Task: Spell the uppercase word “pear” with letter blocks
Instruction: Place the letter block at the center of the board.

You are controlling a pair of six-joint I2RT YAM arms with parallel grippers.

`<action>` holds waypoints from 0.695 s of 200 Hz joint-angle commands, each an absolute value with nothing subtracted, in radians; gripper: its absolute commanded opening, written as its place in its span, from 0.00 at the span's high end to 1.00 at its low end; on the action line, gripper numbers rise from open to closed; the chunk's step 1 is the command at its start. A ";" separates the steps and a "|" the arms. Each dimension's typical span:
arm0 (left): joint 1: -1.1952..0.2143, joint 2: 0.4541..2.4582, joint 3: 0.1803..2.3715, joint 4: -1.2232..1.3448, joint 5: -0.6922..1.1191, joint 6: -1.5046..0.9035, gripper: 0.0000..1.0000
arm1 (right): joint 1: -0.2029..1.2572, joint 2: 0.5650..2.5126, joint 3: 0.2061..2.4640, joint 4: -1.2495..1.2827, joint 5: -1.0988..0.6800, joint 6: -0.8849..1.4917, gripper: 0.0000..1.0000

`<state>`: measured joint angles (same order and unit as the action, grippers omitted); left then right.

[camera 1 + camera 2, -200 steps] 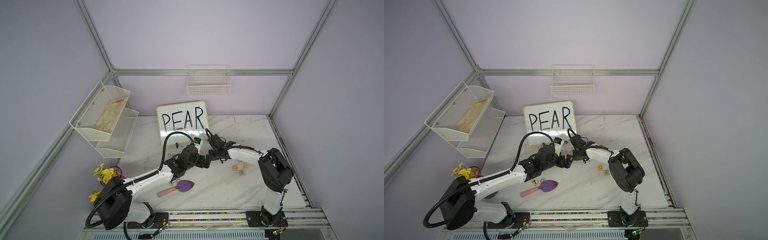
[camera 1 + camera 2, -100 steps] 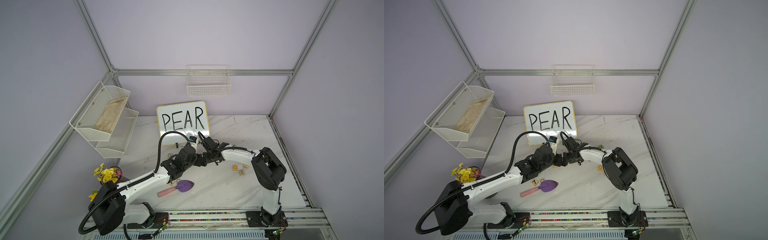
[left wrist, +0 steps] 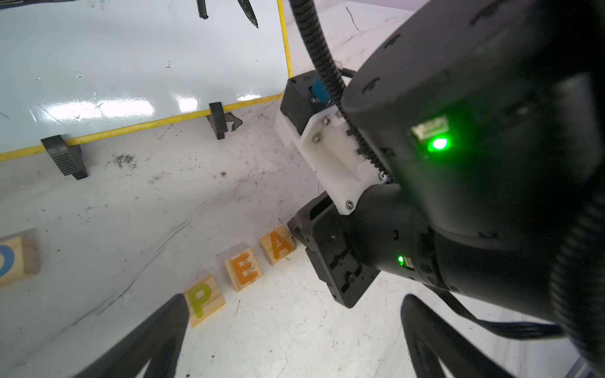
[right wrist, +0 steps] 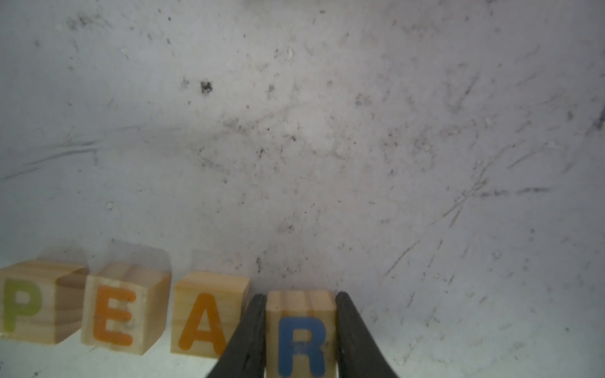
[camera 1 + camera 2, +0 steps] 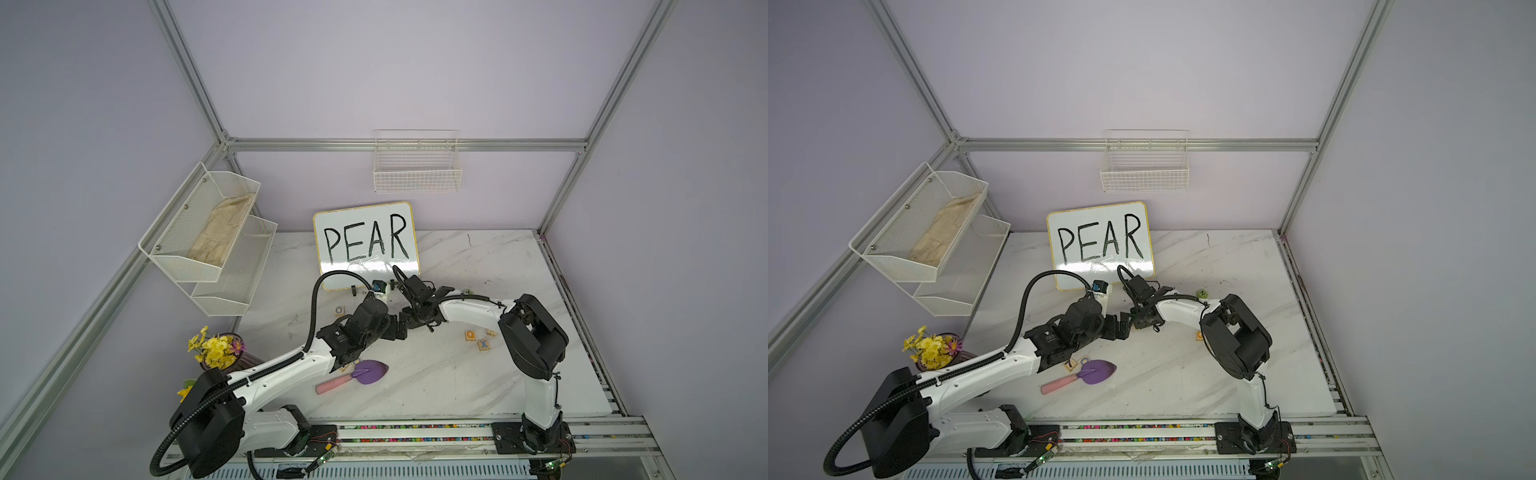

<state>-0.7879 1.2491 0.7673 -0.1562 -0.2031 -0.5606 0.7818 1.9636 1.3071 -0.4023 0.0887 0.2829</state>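
Rt gripper (image 4: 300,297) is clamped on the R block (image 4: 301,340), a finger on each side. A (image 4: 204,320) sits just beside it, then E (image 4: 121,314) and P (image 4: 29,307), all in one row w/ small gaps. Lt gripper (image 3: 293,298) is spread wide & empty, one finger by P. Grippers meet mid-frame in both top views, below the whiteboard (image 5: 365,245). In a top view, Q (image 5: 470,335) & X (image 5: 483,344) lie right of centre.

In the right wrist view the letter blocks (image 4: 121,311) are blurred, and the P block (image 4: 29,304) and R block (image 4: 301,333) run off the picture's edges. In the left wrist view the right arm (image 3: 458,163) hides the R block, and the O block (image 3: 13,261) is cut off. In both top views the left arm (image 5: 365,320) and the right arm cover the whole row, near the middle of the table (image 5: 457,386).
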 commanded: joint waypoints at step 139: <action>-0.790 1.246 0.738 -0.136 -0.221 -0.580 0.00 | 0.788 1.997 1.339 -0.434 0.105 0.285 0.67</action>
<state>-0.7879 1.2488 0.7658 -0.1558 -0.2108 -0.5655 0.7822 1.9827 1.3224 -0.4057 0.0898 0.2825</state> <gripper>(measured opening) 0.997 0.334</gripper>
